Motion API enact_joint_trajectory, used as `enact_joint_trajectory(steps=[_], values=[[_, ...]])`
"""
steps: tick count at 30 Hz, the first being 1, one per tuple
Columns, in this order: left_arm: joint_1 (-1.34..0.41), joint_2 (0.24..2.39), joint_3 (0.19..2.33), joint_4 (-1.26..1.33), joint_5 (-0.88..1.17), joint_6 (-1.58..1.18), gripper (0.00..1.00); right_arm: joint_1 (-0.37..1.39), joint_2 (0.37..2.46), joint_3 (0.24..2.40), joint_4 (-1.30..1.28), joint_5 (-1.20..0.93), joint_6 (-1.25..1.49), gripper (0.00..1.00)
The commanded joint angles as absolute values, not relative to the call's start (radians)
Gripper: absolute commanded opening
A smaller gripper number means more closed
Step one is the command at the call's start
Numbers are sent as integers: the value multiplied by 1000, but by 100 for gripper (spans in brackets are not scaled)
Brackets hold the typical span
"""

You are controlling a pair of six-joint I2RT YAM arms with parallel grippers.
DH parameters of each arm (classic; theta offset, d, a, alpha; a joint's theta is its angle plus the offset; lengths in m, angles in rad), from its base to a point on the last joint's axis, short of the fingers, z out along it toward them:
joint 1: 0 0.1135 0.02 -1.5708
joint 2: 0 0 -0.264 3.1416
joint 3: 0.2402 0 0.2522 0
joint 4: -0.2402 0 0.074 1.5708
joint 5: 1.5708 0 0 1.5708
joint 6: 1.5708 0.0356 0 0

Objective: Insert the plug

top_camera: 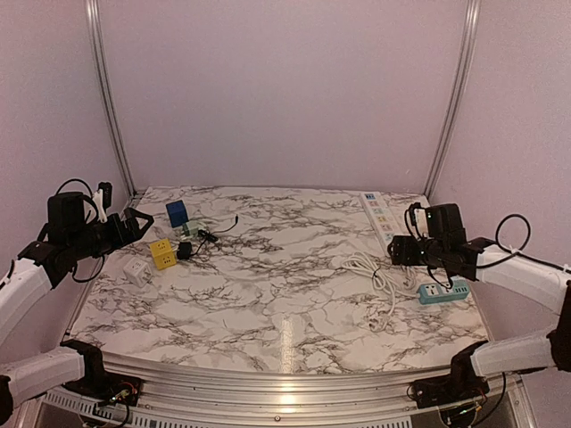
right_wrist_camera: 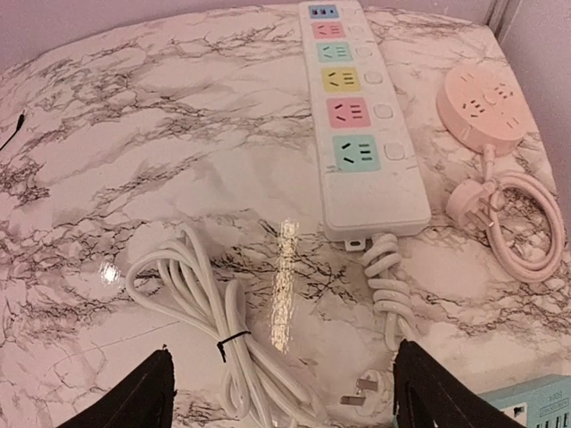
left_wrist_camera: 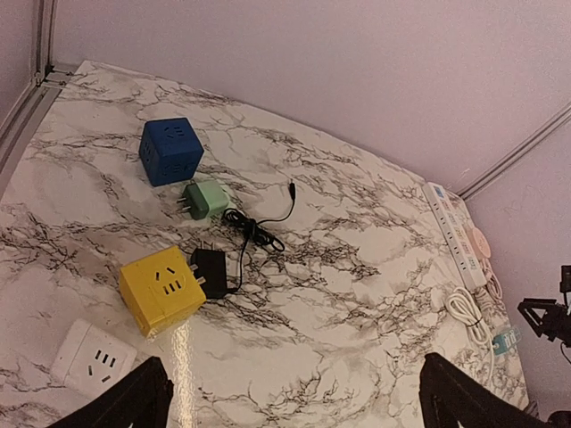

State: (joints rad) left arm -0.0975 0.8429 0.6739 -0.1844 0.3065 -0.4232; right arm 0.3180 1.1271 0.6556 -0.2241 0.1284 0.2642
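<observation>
Right tool (right_wrist_camera: 284, 352) hangs spread and empty over the desk (right_wrist_camera: 134, 134). Between its fingers, on the near side, the white three-pin plug (right_wrist_camera: 359, 393) lies flat, with the bundled white cable (right_wrist_camera: 227, 325) to its left and the white power strip (right_wrist_camera: 361, 116) beyond. Left tool (left_wrist_camera: 294, 361), also spread, hovers near the yellow socket cube (left_wrist_camera: 161, 290); a black adapter (left_wrist_camera: 211, 272) seems to touch that cube.

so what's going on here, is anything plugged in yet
Not yet. Two robot arms are set up to insert a plug, and neither is holding anything. The left gripper hovers open at the left side of the marble table, where a black plug lies right beside a yellow cube socket. The right gripper hovers open above a white power strip, with a loose white plug lying near it.
</observation>
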Motion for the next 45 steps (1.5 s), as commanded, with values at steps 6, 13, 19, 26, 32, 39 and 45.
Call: enact_joint_trajectory(steps=[6,13,19,26,32,39,45], values=[[-92,847,665,-172,309,-422,99,365,1386,776,-218,35,138,81],[-91,848,665,-173,307,-421,99,366,1473,774,-191,14,135,79],[-92,847,664,-173,305,-421,99,367,1538,771,-187,-44,138,76],[-91,843,664,-172,308,-420,99,367,1571,763,-189,-65,151,65],[-91,841,664,-172,308,-421,99,437,1559,782,-219,-47,170,38],[-92,834,663,-174,308,-421,99,573,1556,812,-254,-14,225,21],[-92,831,662,-170,310,-422,99,698,1553,838,-231,-5,308,20]])
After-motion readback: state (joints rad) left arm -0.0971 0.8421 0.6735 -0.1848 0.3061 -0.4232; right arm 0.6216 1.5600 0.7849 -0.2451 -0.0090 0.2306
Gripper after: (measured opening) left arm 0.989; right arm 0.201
